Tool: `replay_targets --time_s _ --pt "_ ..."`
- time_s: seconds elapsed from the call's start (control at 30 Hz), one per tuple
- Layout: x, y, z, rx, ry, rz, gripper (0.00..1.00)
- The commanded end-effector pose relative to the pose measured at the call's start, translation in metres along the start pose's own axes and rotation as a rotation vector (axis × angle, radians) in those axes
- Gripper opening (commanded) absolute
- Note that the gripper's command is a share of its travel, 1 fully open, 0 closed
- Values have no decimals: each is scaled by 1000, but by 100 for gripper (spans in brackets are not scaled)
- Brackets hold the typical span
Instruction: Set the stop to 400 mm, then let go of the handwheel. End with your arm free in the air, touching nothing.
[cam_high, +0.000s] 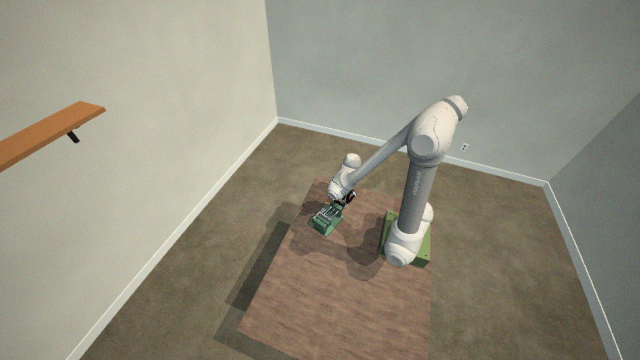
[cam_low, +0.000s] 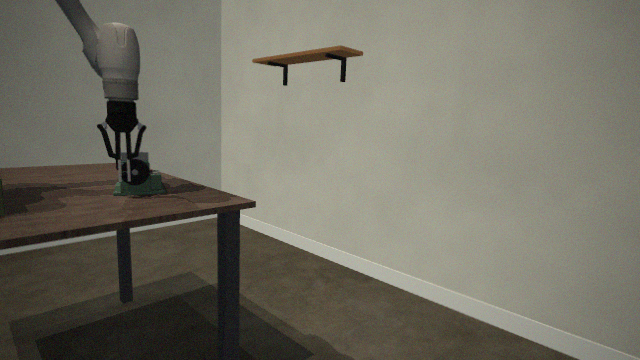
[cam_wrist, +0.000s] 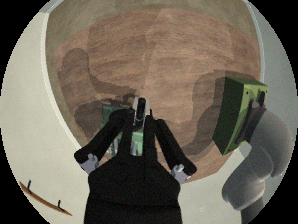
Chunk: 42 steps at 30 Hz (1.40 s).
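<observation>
A small green machine (cam_high: 321, 227) (cam_low: 150, 189) (cam_wrist: 106, 117) with grey rails on top stands near the table's edge. Its dark round handwheel (cam_low: 142, 172) faces the exterior view. The gripper (cam_high: 342, 203) (cam_low: 124, 174) (cam_wrist: 141, 106) points down at the handwheel's left side in that view. Its fingers are close together and appear shut on the handwheel's handle, which they hide. The stop cannot be picked out clearly, and no scale or 400 mm mark is readable in any view.
The brown table (cam_high: 350, 300) (cam_low: 65, 220) (cam_wrist: 150, 60) bears the machine and the arm's green base block (cam_high: 422, 260) (cam_wrist: 230, 115). An orange-brown shelf (cam_high: 50, 129) (cam_low: 310, 55) hangs on the wall, away from the table.
</observation>
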<state>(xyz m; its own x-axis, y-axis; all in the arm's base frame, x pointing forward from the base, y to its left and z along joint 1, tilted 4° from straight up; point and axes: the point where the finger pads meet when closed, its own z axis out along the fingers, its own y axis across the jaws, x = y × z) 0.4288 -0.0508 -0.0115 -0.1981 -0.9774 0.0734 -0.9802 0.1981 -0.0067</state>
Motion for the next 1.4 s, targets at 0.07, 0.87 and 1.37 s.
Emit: replay_targets --time_s 0.07,0.87,1.37 --pt "0 -1 3 0 0 0 4" --pt "0 -6 13 0 0 0 4" --pt "0 -9 17 0 0 0 4"
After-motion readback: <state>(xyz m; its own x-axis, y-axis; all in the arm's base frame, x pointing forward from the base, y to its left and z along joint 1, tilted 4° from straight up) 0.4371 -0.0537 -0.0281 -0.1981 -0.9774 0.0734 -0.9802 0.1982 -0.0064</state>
